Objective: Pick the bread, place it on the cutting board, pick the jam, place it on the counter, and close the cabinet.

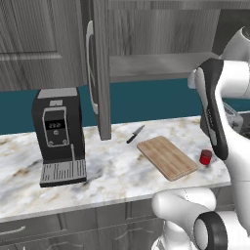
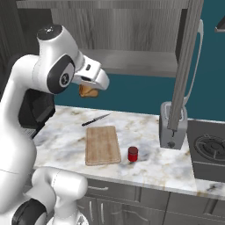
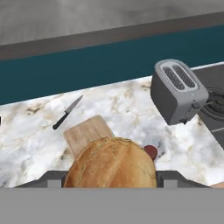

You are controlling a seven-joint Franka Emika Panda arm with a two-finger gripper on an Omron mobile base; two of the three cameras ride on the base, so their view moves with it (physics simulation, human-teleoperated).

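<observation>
Bread-transfer step: two-finger gripper [image 2: 90,90] pinches the golden-brown rounded bread [image 3: 111,163] aloft above the flat light-brown wooden cutting board [image 2: 102,144]; next, I judge, lower and release onto board, clear of small red jam jar [image 2: 132,154].

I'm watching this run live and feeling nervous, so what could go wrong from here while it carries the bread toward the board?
1. The bread hangs in the gripper high above the counter; released from there, it could bounce or roll off the cutting board.
2. The jam stands close beside the board's edge, so a lowering hand might knock it.
3. The open cabinet door juts over the counter beside the toaster, and a wide swing could hit it.
</observation>
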